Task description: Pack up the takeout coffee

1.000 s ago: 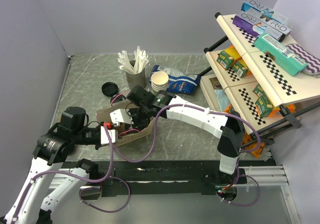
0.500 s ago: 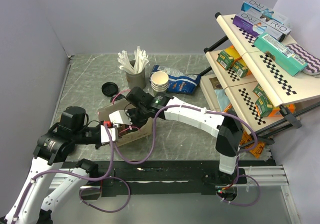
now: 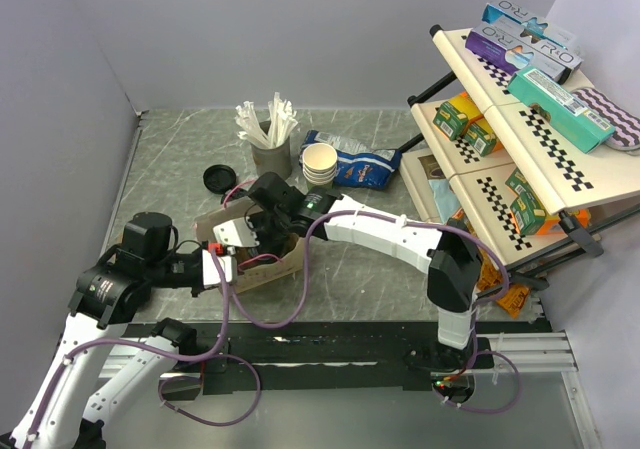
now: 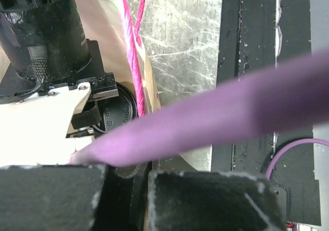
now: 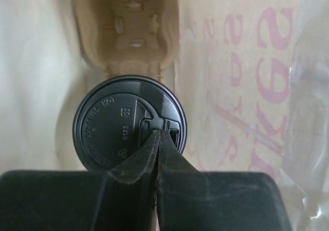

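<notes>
**A:** What is the left gripper (image 4: 147, 175) doing?

**B:** It's pinched shut on the rim of the paper bag (image 4: 103, 20). The takeout coffee (image 4: 121, 110) stands just beyond those jaws, inside the bag. If the pinch slips, I'd expect the bag wall to fold onto the other arm.

**A:** And the right gripper (image 5: 157, 138)?

**B:** It's closed tight and holding nothing. Its tips are directly over the lid's sip hole, off-centre, though I can't tell if they touch. An empty pocket of the cup carrier (image 5: 126, 30) lies beyond them. A push there could tilt the cup or pop the lid.
</notes>
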`<control>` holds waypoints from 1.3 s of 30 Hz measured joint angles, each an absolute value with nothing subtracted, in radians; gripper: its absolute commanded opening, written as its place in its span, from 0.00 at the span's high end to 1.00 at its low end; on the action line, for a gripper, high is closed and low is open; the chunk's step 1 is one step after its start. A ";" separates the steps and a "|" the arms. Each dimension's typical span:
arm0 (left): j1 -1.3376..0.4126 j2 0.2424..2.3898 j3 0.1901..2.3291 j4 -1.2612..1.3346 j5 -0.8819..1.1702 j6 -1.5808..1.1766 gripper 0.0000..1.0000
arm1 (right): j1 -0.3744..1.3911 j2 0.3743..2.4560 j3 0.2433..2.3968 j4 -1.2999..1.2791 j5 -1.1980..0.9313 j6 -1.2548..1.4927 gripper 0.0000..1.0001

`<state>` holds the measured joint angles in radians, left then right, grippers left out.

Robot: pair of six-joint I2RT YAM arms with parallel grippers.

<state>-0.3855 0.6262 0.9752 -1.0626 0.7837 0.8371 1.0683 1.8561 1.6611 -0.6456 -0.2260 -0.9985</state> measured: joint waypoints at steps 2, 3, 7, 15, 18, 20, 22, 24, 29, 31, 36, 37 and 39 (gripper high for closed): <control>-0.385 0.627 0.975 -1.062 0.782 0.845 0.99 | 1.067 1.863 1.661 -0.636 -0.216 -1.011 1.00; -0.384 0.626 0.975 -1.063 0.780 0.847 0.99 | 1.066 1.866 1.661 -0.632 -0.213 -1.015 1.00; -0.382 0.626 0.975 -1.064 0.772 0.852 0.99 | 1.059 1.890 1.671 -0.610 -0.205 -1.035 1.00; -0.381 0.626 0.975 -1.068 0.767 0.862 0.99 | 1.050 1.922 1.689 -0.581 -0.169 -1.048 1.00; -0.381 0.625 0.976 -1.070 0.766 0.863 0.99 | 1.050 1.922 1.674 -0.559 -0.138 -1.051 1.00; -0.381 0.624 0.976 -1.071 0.764 0.863 0.99 | 1.047 1.915 1.653 -0.534 -0.123 -1.052 1.00; -0.381 0.624 0.976 -1.069 0.763 0.863 0.99 | 1.044 1.903 1.636 -0.527 -0.109 -1.052 1.00; -0.381 0.624 0.976 -1.066 0.762 0.863 0.99 | 1.044 1.890 1.622 -0.530 -0.088 -1.048 1.00; -0.381 0.624 0.976 -1.060 0.759 0.855 0.99 | 1.036 1.869 1.594 -0.537 -0.036 -1.048 1.00; -0.381 0.624 0.976 -1.059 0.757 0.852 0.99 | 1.033 1.862 1.583 -0.538 -0.018 -1.048 1.00; -0.381 0.622 0.976 -1.052 0.752 0.849 0.99 | 1.029 1.859 1.577 -0.543 0.001 -1.048 1.00; -0.381 0.622 0.976 -1.051 0.751 0.848 0.99 | 1.029 1.859 1.579 -0.546 0.000 -1.048 1.00; -0.381 0.622 0.976 -1.050 0.749 0.847 0.99 | 1.029 1.869 1.592 -0.556 0.000 -1.048 1.00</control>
<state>-0.3813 0.6216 0.9756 -1.0496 0.7494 0.8471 1.0286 1.8694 1.5925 -0.5564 -0.0002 -1.0481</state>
